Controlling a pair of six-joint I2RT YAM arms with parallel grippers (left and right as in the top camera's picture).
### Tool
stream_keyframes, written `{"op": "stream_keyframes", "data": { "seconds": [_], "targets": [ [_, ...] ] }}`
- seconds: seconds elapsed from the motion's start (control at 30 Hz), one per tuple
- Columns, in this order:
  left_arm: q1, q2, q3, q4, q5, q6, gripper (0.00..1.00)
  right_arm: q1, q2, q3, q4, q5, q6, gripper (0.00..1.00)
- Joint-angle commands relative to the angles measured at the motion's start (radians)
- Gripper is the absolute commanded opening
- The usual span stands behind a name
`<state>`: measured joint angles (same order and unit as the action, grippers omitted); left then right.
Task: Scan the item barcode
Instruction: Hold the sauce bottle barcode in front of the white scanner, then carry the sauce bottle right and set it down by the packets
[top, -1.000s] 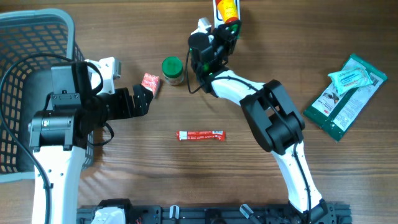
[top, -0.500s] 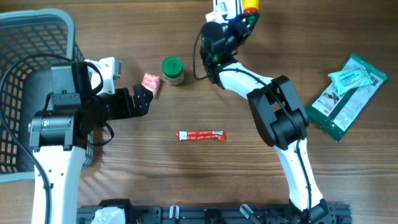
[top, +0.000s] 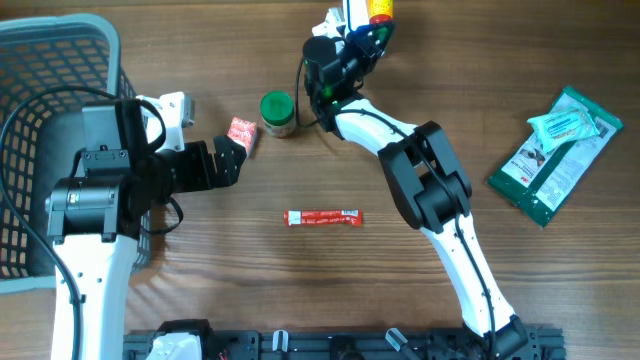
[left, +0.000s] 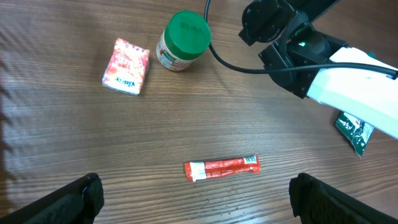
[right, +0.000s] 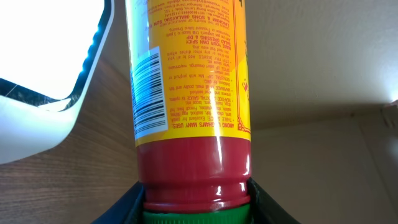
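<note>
The bottle (right: 186, 93) hangs at the far edge of the surface (top: 300, 290), pinched near its green cap by the right claw (right: 196, 200), with the barcode (right: 147, 93) on the side nearest the white scanner (right: 43, 81) just beside it. Expect a failed read if you tilt the barcode away from the scanner, or if glare on the glossy label washes it out. The grip sits on the narrow neck, so a fast wrist turn may let the bottle slip. The left claw (left: 196, 193) is spread wide and empty, well apart
</note>
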<state>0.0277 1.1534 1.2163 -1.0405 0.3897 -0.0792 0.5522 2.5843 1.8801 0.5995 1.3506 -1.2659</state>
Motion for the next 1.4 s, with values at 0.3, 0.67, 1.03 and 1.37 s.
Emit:
{"op": "stream_keyframes", "data": {
  "seconds": [0.3, 0.67, 1.03, 1.37],
  "targets": [
    [0.003, -0.002, 0.008, 0.002, 0.001, 0.023, 1.00, 0.018, 0.011, 0.032, 0.013, 0.006, 0.047, 0.04],
    [0.003, -0.002, 0.008, 0.002, 0.001, 0.023, 1.00, -0.029, 0.011, 0.031, 0.498, 0.168, -0.232, 0.04],
    [0.003, -0.002, 0.008, 0.002, 0.001, 0.023, 1.00, -0.100, -0.286, -0.108, 0.574, 0.169, -0.235, 0.04],
    [0.003, -0.002, 0.008, 0.002, 0.001, 0.023, 1.00, -0.235, -0.853, -0.414, -1.124, -0.735, 1.120, 0.04]
  ]
}}
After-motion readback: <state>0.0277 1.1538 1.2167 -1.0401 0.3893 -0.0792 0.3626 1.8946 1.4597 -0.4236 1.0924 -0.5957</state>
